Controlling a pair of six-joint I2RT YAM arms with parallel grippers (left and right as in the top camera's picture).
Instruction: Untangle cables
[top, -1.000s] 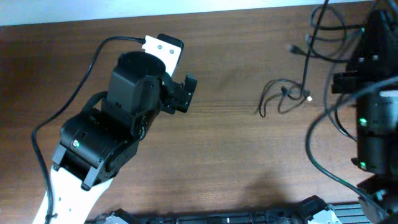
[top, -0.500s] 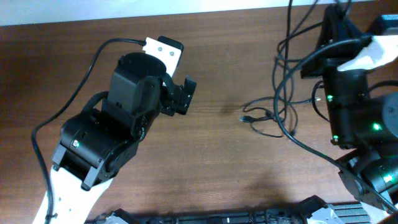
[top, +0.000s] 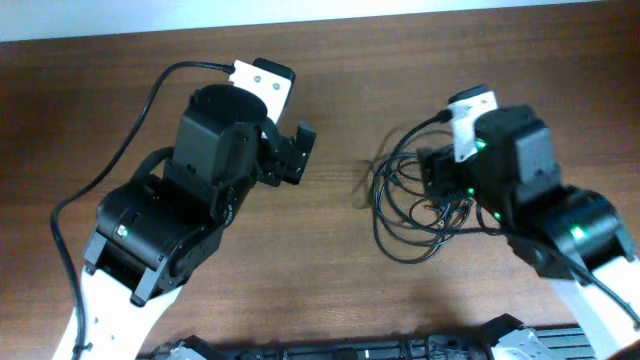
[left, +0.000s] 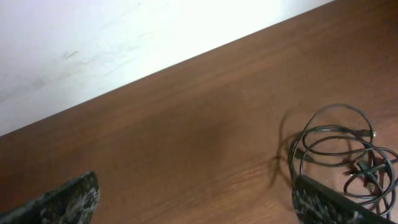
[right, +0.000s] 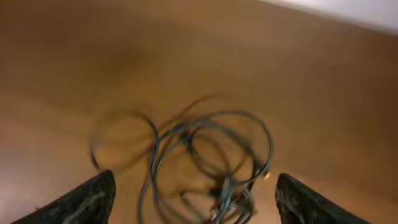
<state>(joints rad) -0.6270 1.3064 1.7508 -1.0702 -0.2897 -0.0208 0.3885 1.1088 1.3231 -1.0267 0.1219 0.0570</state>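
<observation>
Wood surface (top: 330, 280) | cables (top: 412, 212) heaped directly under your right claw (right: 196, 199), jaws wide, empty | left claw (top: 292, 152) also wide, well apart; right one's nearer

Black cables (top: 405, 205), brown wood-grain table (top: 330, 290), white wall (left: 93, 37), black-and-white left arm (top: 190, 200), green lights (top: 577, 233) on black right arm (top: 530, 190)

This looks like a robotics lab bench: a left arm (top: 170, 230) and a right arm (top: 540, 200), both showing green status lights, work over a wood-grain table (top: 330, 290) whose far edge meets a plain white wall (left: 93, 37).
</observation>
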